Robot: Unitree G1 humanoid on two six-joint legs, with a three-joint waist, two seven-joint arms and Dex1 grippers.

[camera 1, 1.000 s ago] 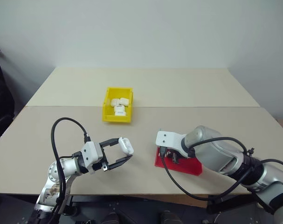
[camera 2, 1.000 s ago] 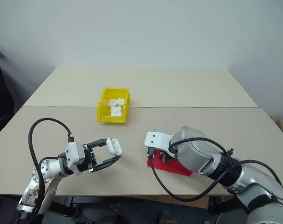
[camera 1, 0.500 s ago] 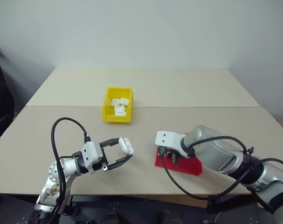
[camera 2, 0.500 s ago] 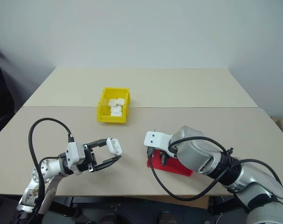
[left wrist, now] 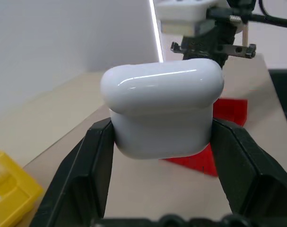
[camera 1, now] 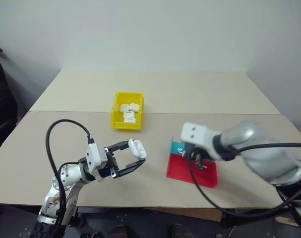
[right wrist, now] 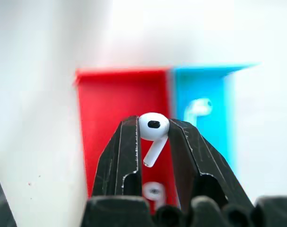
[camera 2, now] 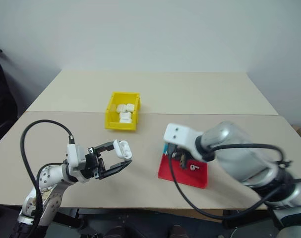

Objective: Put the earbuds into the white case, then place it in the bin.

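Two grips for your record: left gripper (camera 1: pixel 135 158) jaws clamp the glossy white rounded case (left wrist: pixel 162 111); right gripper (right wrist: pixel 153 134) jaws pinch one tiny white earbud (right wrist: pixel 153 126) above the red-and-blue tray (camera 1: pixel 192 171).

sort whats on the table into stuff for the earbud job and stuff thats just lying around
For the job:
- white case, clamped in the left hand
- earbud, pinched in the right hand
- earbud on the blue part of the tray
- yellow bin
- red-and-blue tray

Just lying about:
- white cases already in the bin
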